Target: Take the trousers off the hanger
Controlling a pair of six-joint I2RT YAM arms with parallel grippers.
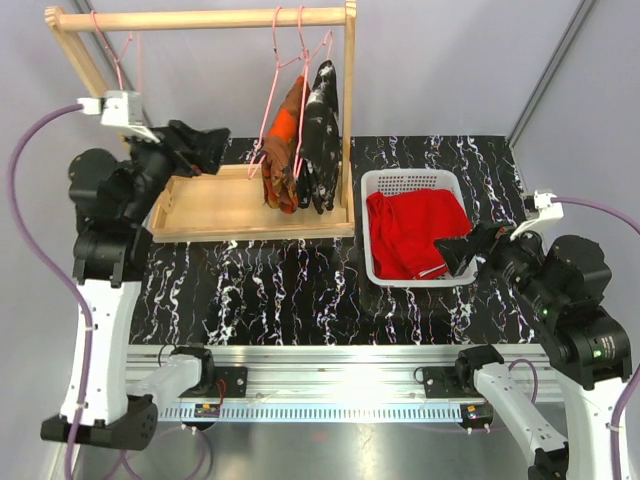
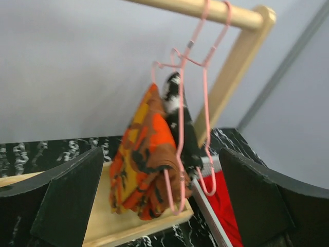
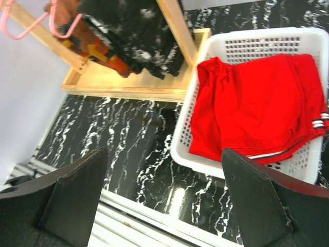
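Note:
The orange-brown patterned trousers [image 1: 282, 150] and the black trousers with white splashes [image 1: 322, 135] hang on pink hangers [image 1: 290, 45] from the wooden rail [image 1: 200, 18]. Both also show in the left wrist view, the patterned pair [image 2: 144, 159] in front of the black pair [image 2: 177, 110]. The red trousers [image 1: 412, 230] lie in the white basket [image 1: 372, 195], and also show in the right wrist view [image 3: 257, 105]. My left gripper [image 1: 208, 148] is open and empty, left of the hanging trousers. My right gripper [image 1: 462, 252] is open and empty over the basket's near right corner.
The rack stands on a wooden tray base [image 1: 215, 205] with an upright post [image 1: 349, 110]. An empty pink hanger [image 1: 122, 55] hangs at the rail's left end. The black marbled tabletop [image 1: 270, 290] lies in front, with a metal rail [image 1: 320, 365] at its near edge.

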